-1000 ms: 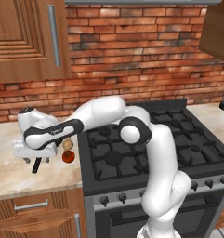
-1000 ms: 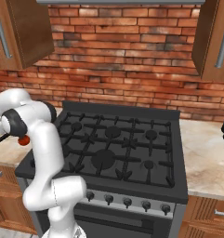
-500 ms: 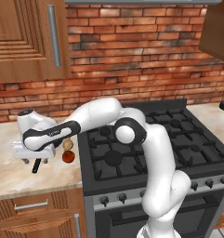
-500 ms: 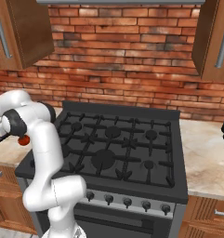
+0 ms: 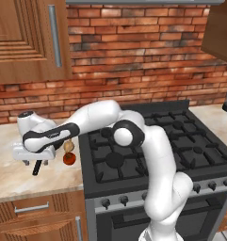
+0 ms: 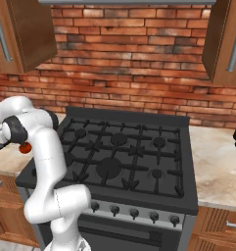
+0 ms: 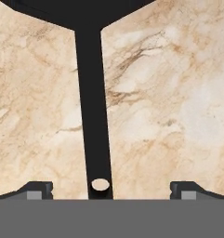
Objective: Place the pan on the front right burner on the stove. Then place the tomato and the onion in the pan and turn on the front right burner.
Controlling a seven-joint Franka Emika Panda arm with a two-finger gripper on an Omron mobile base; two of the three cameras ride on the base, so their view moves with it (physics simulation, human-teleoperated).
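**Hand settles lower over the pan handle**

Over the last second the white arm's hand has sunk a little toward the marbled beige stone counter (image 5: pixel 20 181) left of the stove, and nothing else has shifted. The two-finger gripper (image 7: pixel 111 188) hangs with its jaws spread wide and empty, one dark tip on either side of the long straight black handle (image 7: pixel 92 111) of the small round black frying pan (image 7: pixel 81 11), which lies flat on the counter. The handle runs nearer the left tip than the right in the hand view (so the straddle looks off-centre).

In the left base view the handle's end (image 5: pixel 36 168) pokes out beneath the hand. Just beside it sit the small glossy red tomato (image 5: pixel 69 159) and, behind that, the tan-yellow onion (image 5: pixel 68 147), both on the counter near the edge of the wide black gas stove (image 5: pixel 181 141).

The descent suggests the first step, grasping the pan, is close; the front right burner (image 6: pixel 157 173) stands bare and every later step remains.
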